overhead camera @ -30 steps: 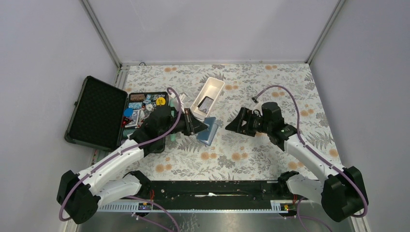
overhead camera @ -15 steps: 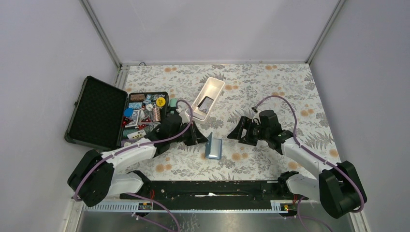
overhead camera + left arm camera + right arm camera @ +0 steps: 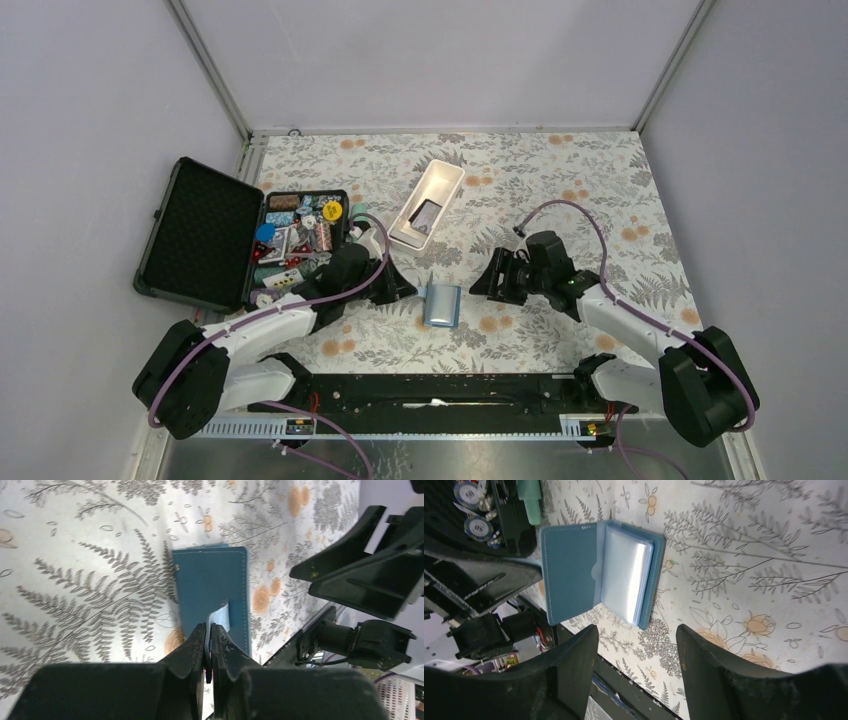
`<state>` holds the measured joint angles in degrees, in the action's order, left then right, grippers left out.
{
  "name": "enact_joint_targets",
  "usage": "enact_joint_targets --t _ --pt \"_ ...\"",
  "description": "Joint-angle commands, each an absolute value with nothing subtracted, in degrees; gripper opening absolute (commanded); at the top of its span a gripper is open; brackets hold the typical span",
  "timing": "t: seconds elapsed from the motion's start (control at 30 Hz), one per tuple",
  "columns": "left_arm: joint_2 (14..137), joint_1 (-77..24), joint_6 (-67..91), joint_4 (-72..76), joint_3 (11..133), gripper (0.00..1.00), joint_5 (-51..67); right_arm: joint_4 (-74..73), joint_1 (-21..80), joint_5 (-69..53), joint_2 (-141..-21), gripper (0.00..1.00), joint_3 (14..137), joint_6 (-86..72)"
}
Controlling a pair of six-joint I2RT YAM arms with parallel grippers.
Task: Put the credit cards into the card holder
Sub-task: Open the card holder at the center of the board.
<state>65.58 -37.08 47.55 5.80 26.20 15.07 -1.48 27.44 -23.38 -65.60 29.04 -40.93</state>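
The teal-blue card holder (image 3: pixel 442 305) lies on the floral table between my two grippers. My left gripper (image 3: pixel 208 630) is shut on its snap tab (image 3: pixel 220 618) and holds the cover (image 3: pixel 569 580) open. The lighter blue inner pages (image 3: pixel 624 580) lie exposed. My right gripper (image 3: pixel 636 635) is open and empty, just right of the holder, with its jaws wide apart. A dark credit card (image 3: pixel 427 213) lies in the white tray (image 3: pixel 440 178). The golden-orange card is not in view.
An open black foam-lined case (image 3: pixel 205 235) with colourful trinkets (image 3: pixel 300 230) stands at the left, close behind my left arm. The white tray lies diagonally behind the holder. The black base rail (image 3: pixel 440 388) runs along the near edge.
My left gripper has brought the card holder down and toward the near edge, then laid it flat with the cover held open. My right gripper has moved lower and closer to it.
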Motion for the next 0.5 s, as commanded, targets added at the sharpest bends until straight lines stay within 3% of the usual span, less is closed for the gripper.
enact_joint_targets --t 0.0,0.47 --pt "64.19 -36.22 45.24 5.2 24.72 0.0 12.05 -0.56 30.78 -21.47 -67.07 0.63 31.4 -42.29" --pt "64.86 -35.16 41.37 -3.58 26.09 0.0 5.63 8.68 38.48 -20.48 -76.86 0.48 34.33 -45.71"
